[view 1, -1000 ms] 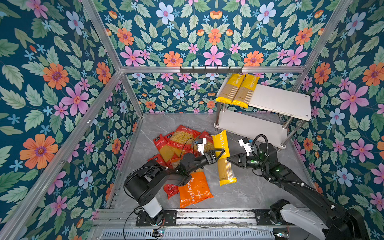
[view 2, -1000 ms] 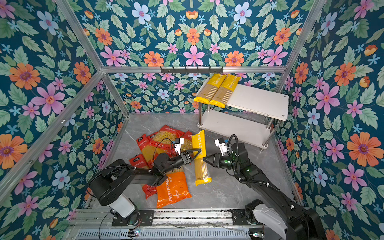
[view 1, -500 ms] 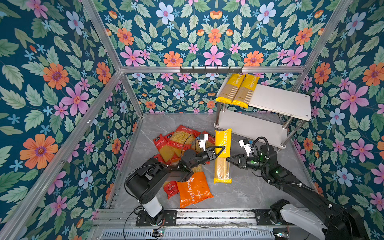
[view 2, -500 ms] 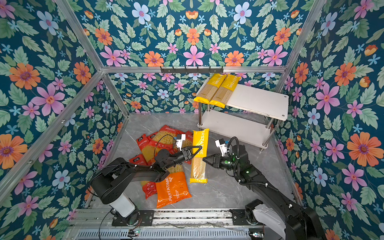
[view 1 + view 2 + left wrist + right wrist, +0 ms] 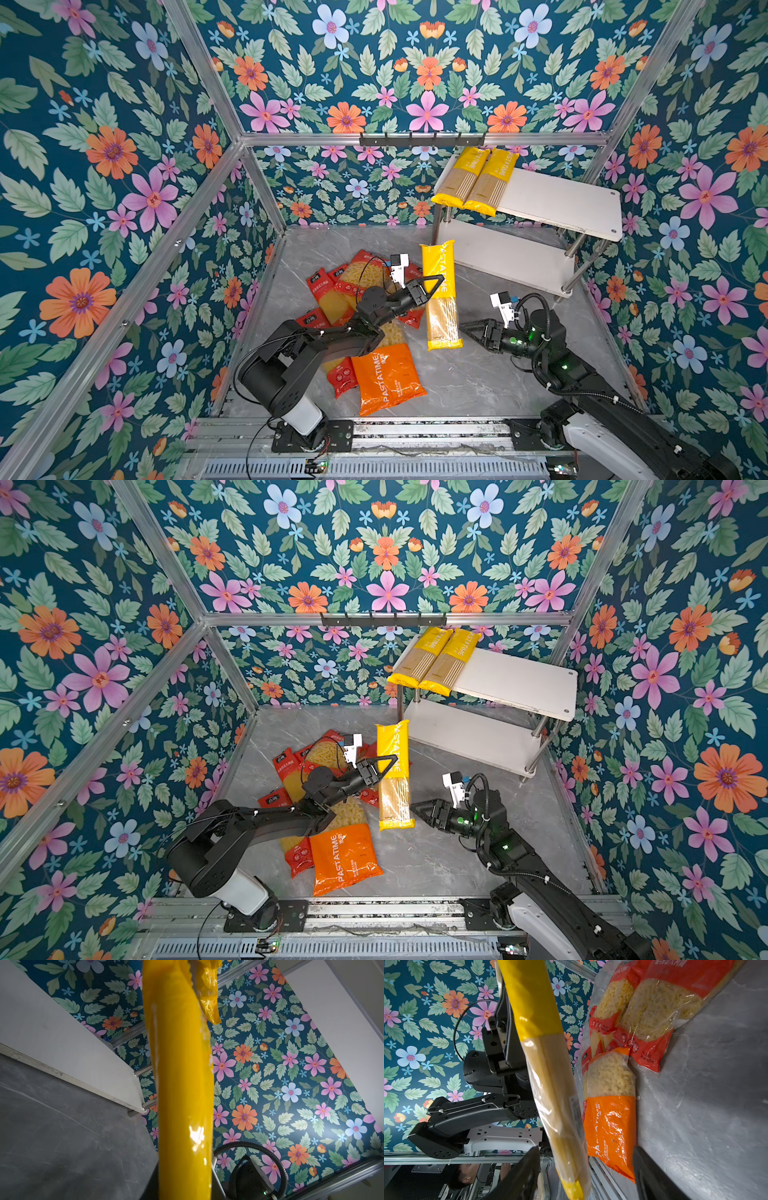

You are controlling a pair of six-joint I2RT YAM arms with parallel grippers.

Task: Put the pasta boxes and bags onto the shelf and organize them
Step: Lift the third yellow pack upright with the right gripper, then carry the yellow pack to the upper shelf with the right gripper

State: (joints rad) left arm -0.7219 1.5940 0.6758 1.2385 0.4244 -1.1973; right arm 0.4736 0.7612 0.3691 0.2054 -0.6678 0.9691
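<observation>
Plastic, glossy and crinkled: long yellow PASTATIME spaghetti pack (image 5: 442, 307) (image 5: 395, 796) has opaque yellow ends and a clear window over straight pale strands. The left fingers (image 5: 417, 291) (image 5: 370, 771) are clamped on its yellow upper half. In the right wrist view the pack (image 5: 550, 1076) hangs slanted, clear of the bags behind it. In both top views its far end lies near the front corner of the shelf.

The right fingers (image 5: 478, 328) (image 5: 428, 808) are spread wide and hold nothing. Their tips are just beside the pack's lower end; contact cannot be told.

The two-tier shelf of flat white boards on chrome posts (image 5: 557, 199) (image 5: 511, 679) carries two yellow spaghetti packs (image 5: 473, 178) side by side at the left end of the top board. The lower board (image 5: 498, 257) is bare.

On the grey marbled worktop (image 5: 478, 386) lies a loose heap: a plump orange macaroni bag (image 5: 386, 382) (image 5: 610, 1126) with a clear top showing curled elbows, red macaroni bags (image 5: 654, 1012), and long red spaghetti packs (image 5: 324, 291) partly under the left arm.
</observation>
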